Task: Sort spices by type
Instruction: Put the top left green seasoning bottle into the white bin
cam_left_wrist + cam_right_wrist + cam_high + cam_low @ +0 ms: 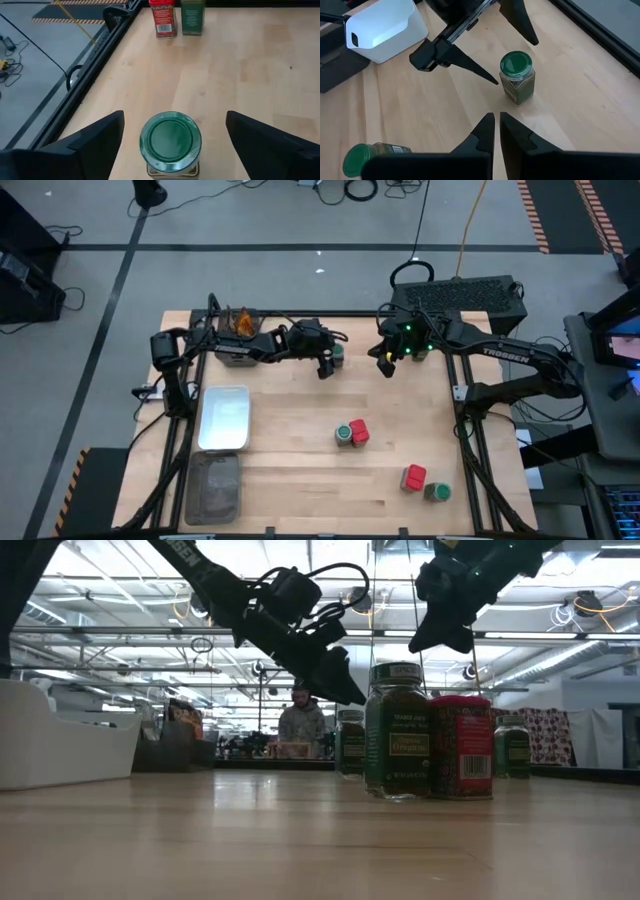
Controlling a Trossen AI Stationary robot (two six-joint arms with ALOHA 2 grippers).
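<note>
Nearest the low camera we see a green-lidded jar (398,730) and a red packet (462,747) standing upright and touching, mid-surface; from above they sit right of centre. A second pair, red packet (414,477) and jar (437,492), stands at the near right. At the far edge our left gripper (327,363) hangs over another jar (170,143), its fingers (95,145) spread wide on either side of the green lid without touching it, so we judge this jar to be either just set down or about to be picked up; which one we cannot say. Our right gripper (386,362) hovers just to the right of that spot with its fingers (482,134) closed on nothing. One more jar (365,154) stands upright near the far right edge. On the left of the surface we see three trays: the far tray (228,356) holds brown-orange sachets (240,323), the white middle tray (224,418) looks empty, and the near tray (212,485) has something we cannot make out. We judge the sorting to be partly done: the sachets seem gathered, while four jars and two red packets are loose on the surface and not grouped.
</note>
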